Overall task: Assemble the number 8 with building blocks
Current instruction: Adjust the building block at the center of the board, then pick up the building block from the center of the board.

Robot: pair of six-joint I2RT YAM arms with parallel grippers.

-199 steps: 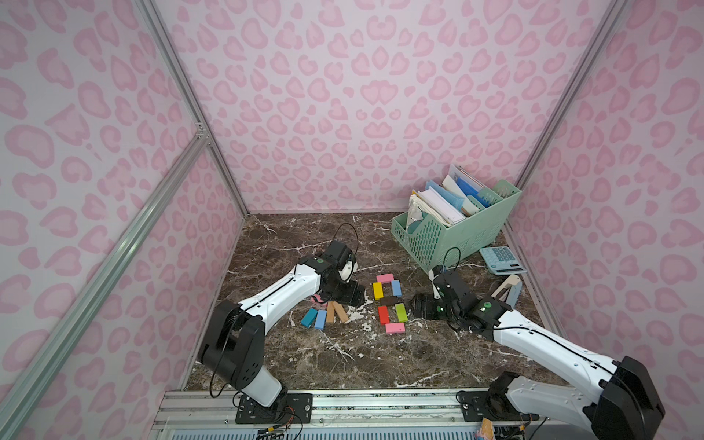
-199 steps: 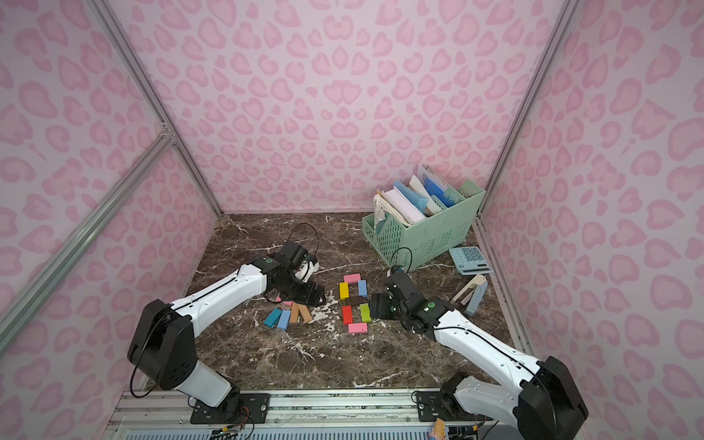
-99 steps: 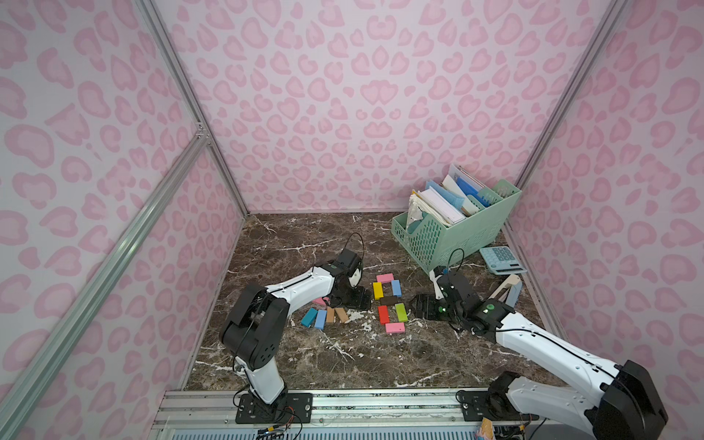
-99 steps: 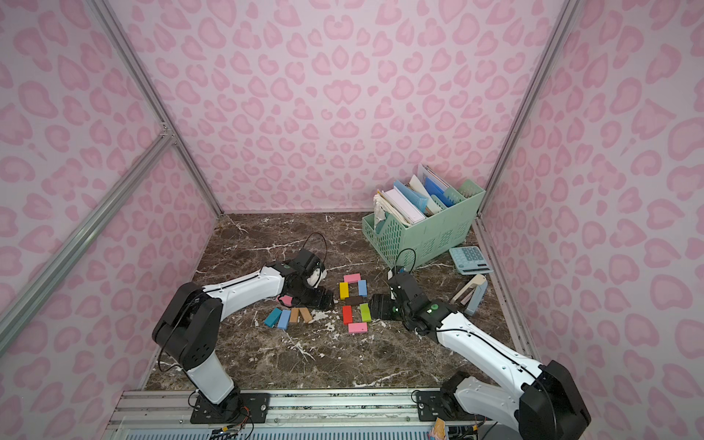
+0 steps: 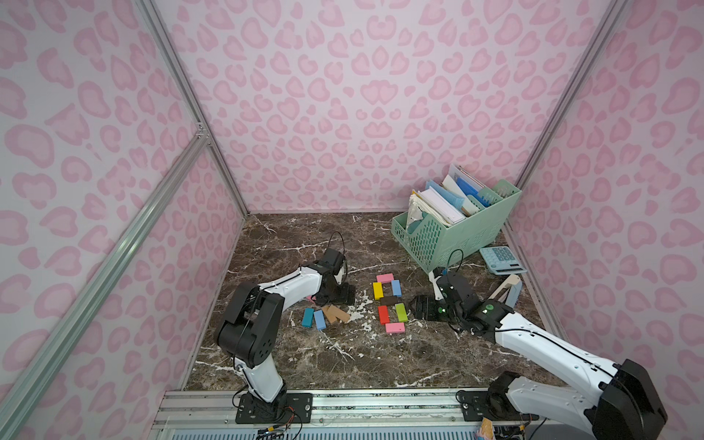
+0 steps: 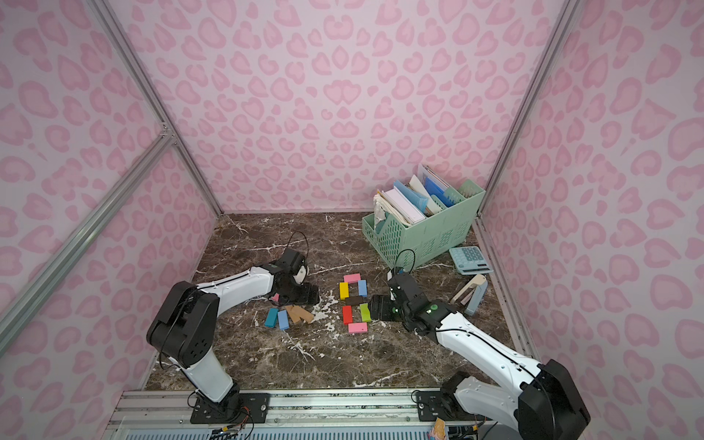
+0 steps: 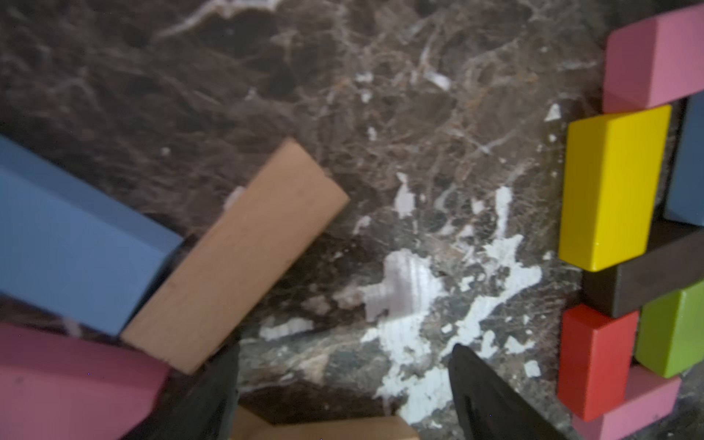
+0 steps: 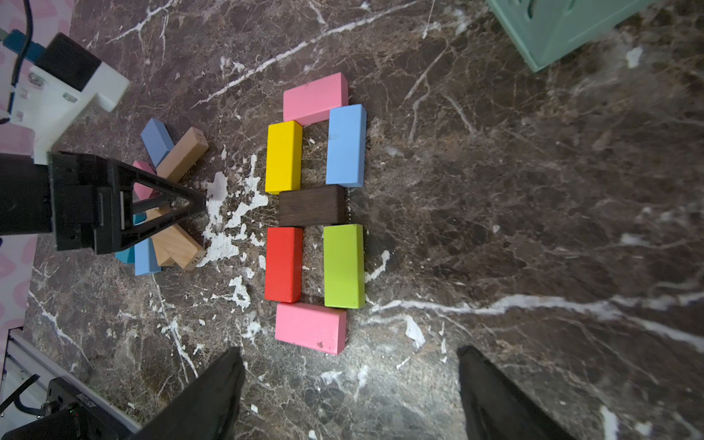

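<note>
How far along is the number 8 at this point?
Done: the number 8 looks complete, seven bricks forming two loops sharing a dark brown middle bar. In hand: nothing; the left hand and right hand are both open and empty. Left: little, perhaps squaring the slightly skewed far pink brick; spare bricks lie aside.

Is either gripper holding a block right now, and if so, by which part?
Nothing is held. The left gripper and the right gripper are both open, with nothing between their fingertips.
</note>
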